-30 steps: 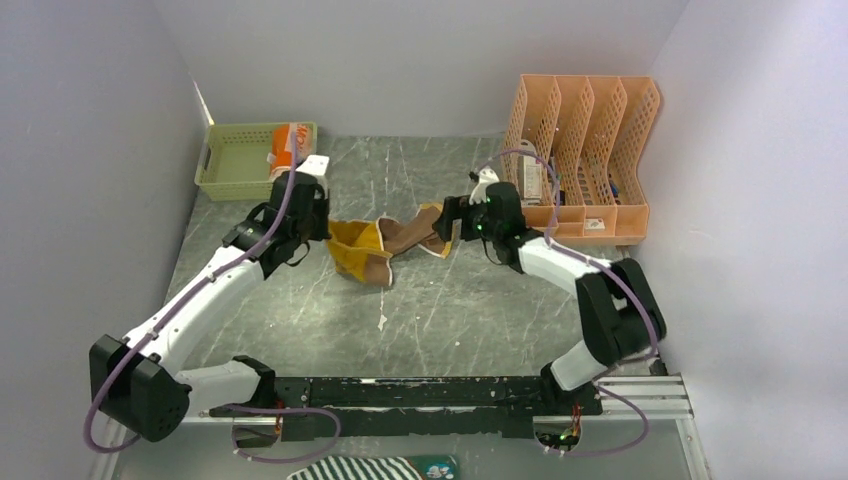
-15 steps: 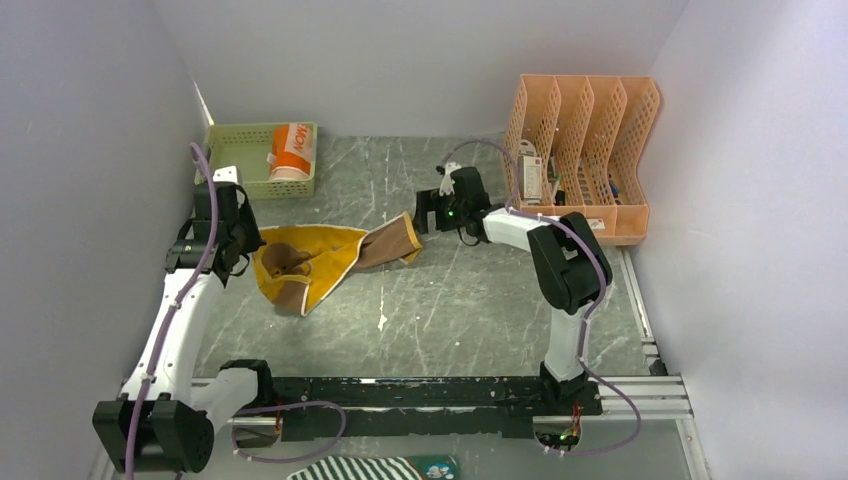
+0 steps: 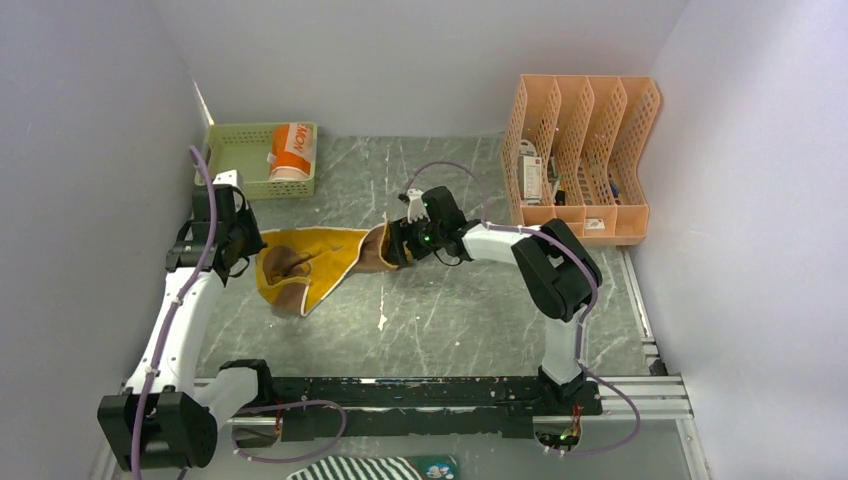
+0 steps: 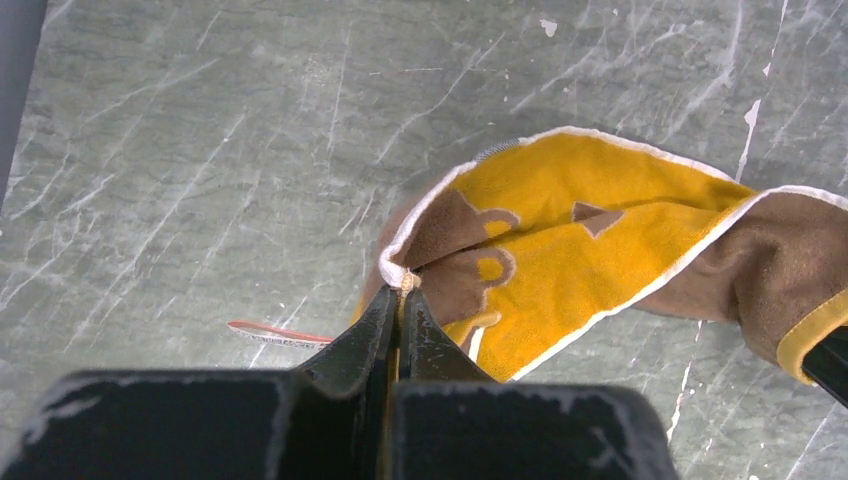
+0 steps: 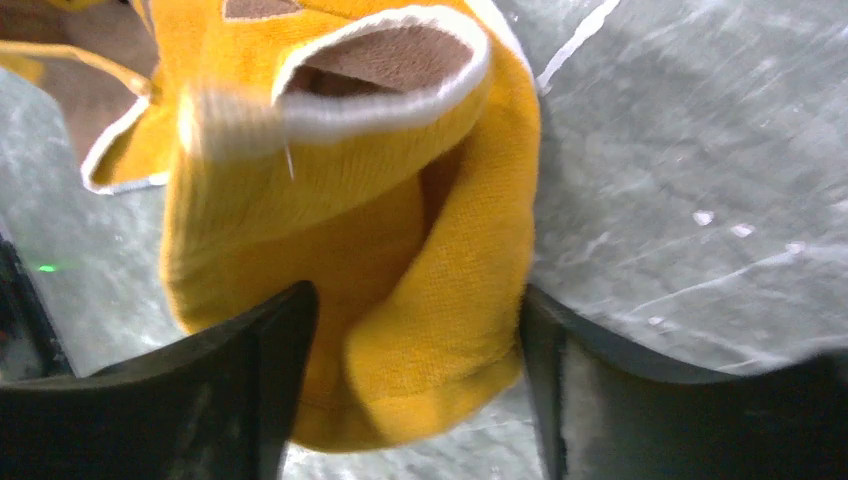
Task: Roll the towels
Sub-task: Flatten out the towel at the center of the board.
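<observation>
The yellow towel (image 3: 305, 262) with brown print lies partly spread on the grey table, and its brown right end is bunched up. My left gripper (image 4: 403, 290) is shut on the towel's (image 4: 600, 230) white-edged left corner; in the top view the left gripper (image 3: 255, 250) sits at the cloth's left end. My right gripper (image 5: 415, 300) is open, with one finger on each side of the towel's (image 5: 400, 200) bunched end; in the top view the right gripper (image 3: 393, 243) is at the cloth's right end. The orange towel (image 3: 291, 150) sits rolled in the green basket (image 3: 235, 160).
A peach file rack (image 3: 585, 150) holding small items stands at the back right. A striped cloth (image 3: 370, 468) lies below the arms' rail at the bottom edge. A thin red-edged label (image 4: 270, 335) hangs from the towel beside the left fingers. Walls close in on both sides.
My left arm dragged the towel's corner leftward, spreading the cloth. My right gripper let go, then moved left onto the bunched right end, its jaws narrowing a little.
</observation>
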